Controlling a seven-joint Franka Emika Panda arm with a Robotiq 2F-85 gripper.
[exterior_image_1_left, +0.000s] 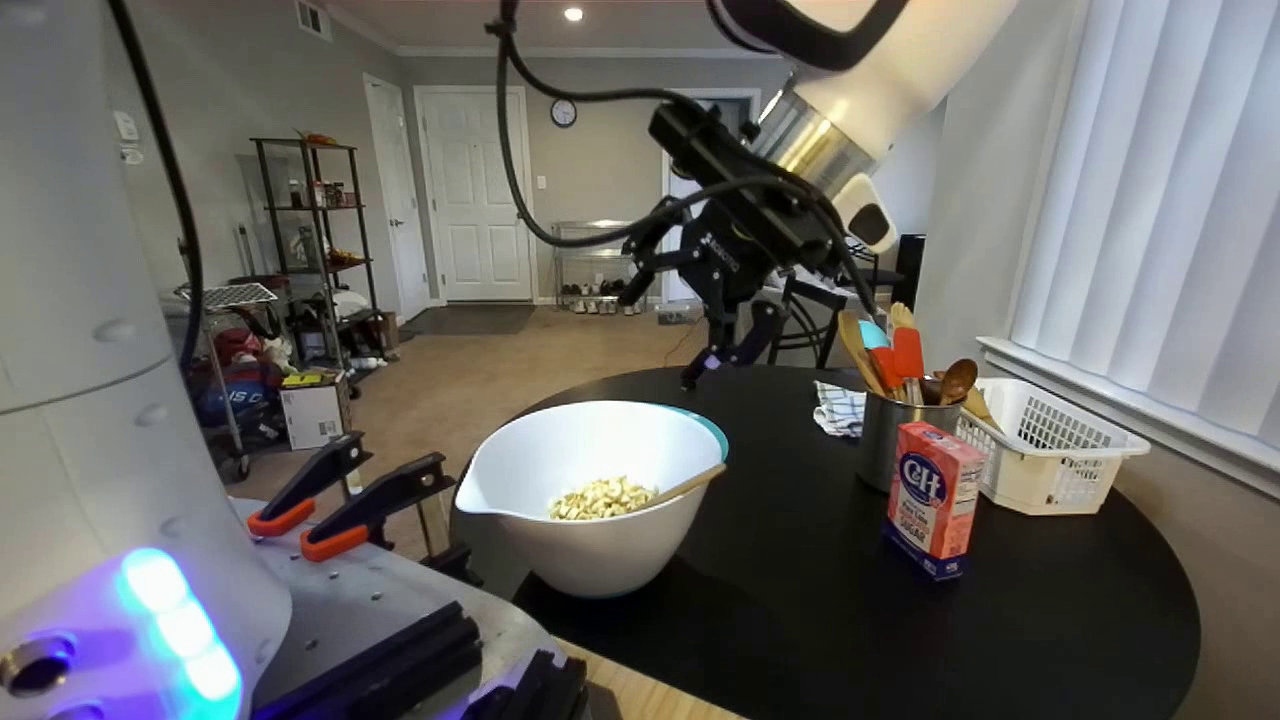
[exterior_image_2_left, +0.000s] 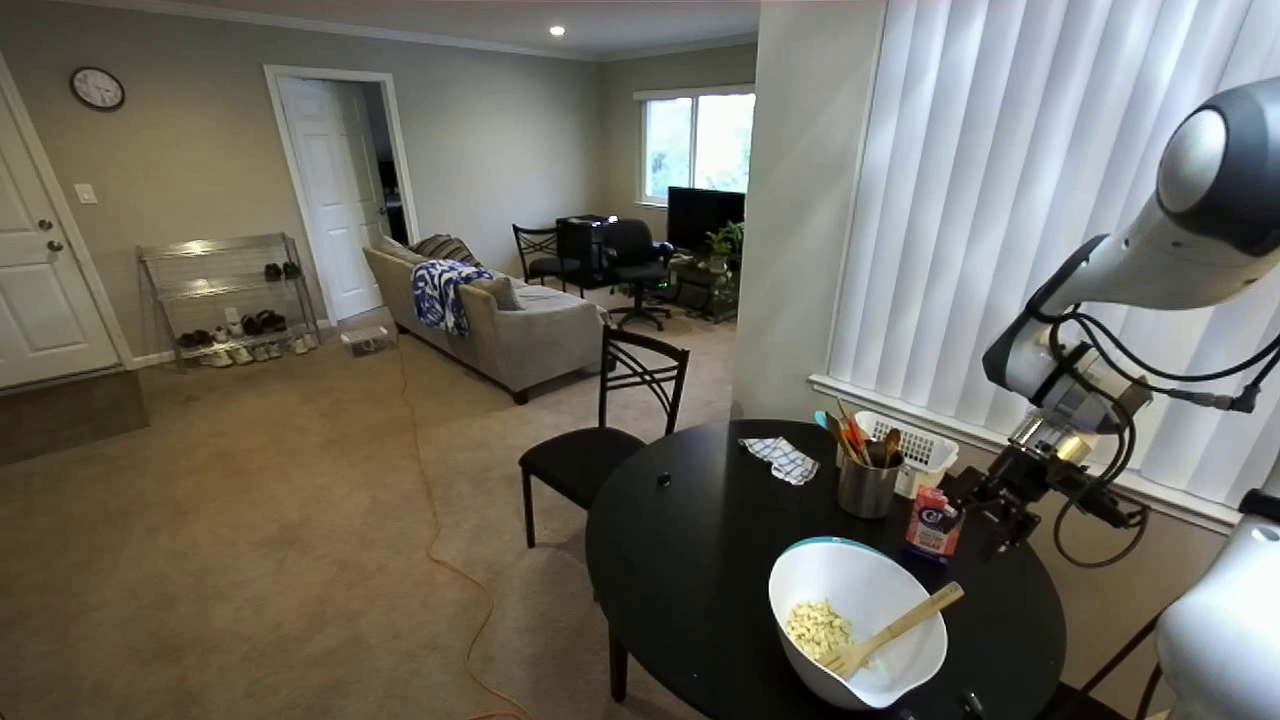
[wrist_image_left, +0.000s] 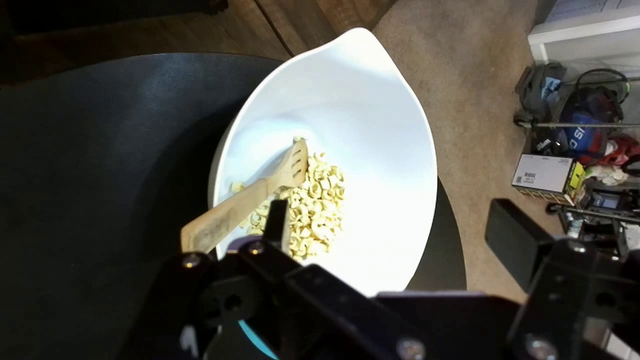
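My gripper (exterior_image_1_left: 662, 335) is open and empty, up in the air with its fingers wide apart. In the wrist view the gap between the fingers (wrist_image_left: 395, 230) lies over a white bowl (wrist_image_left: 380, 150). The bowl stands on the black round table in both exterior views (exterior_image_1_left: 590, 555) (exterior_image_2_left: 915, 685). Pale curled pasta pieces (wrist_image_left: 320, 210) lie in the bowl. A slotted wooden spatula (wrist_image_left: 245, 200) rests in it, head in the pasta and handle over the rim; it also shows in an exterior view (exterior_image_2_left: 905, 622). The gripper touches none of these.
A pink sugar box (exterior_image_1_left: 930, 495), a metal canister of utensils (exterior_image_1_left: 880, 450), a white basket (exterior_image_1_left: 1060, 485) and a checked cloth (exterior_image_1_left: 840, 408) stand or lie on the black table (exterior_image_1_left: 800, 620). A black chair (exterior_image_2_left: 590, 460) stands beside it. Clamps (exterior_image_1_left: 330, 510) sit by the robot base.
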